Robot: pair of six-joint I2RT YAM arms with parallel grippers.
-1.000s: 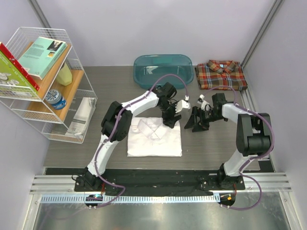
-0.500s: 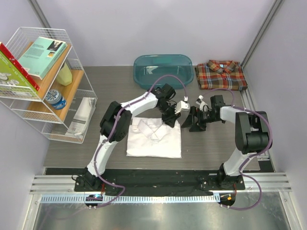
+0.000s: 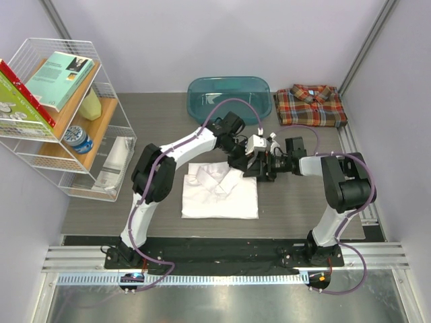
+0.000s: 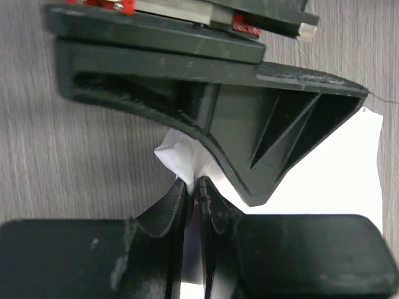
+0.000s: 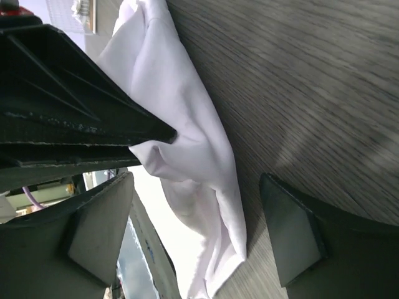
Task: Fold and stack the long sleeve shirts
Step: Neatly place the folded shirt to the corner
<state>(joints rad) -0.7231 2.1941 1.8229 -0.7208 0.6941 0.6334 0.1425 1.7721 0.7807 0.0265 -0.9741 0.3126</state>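
Observation:
The white long sleeve shirt (image 3: 219, 195) lies folded on the table between the two arms. My left gripper (image 3: 241, 164) is shut on its far right corner; in the left wrist view the gripper (image 4: 191, 187) pinches a peak of white cloth (image 4: 177, 156). My right gripper (image 3: 264, 168) stands open just to the right of it, almost touching. In the right wrist view that gripper (image 5: 196, 240) straddles the shirt's raised edge (image 5: 187, 156), its pads apart from the cloth. The plaid shirt (image 3: 311, 105) lies folded at the far right.
A teal tub (image 3: 229, 98) stands at the back, just beyond both grippers. A wire rack (image 3: 64, 121) with books and bottles fills the left side. Metal rails run along the right edge (image 3: 349, 145) and the near edge.
My left gripper has closed on the white shirt's far right corner and lifted it a little. The right gripper has moved left up against it and opened wider.

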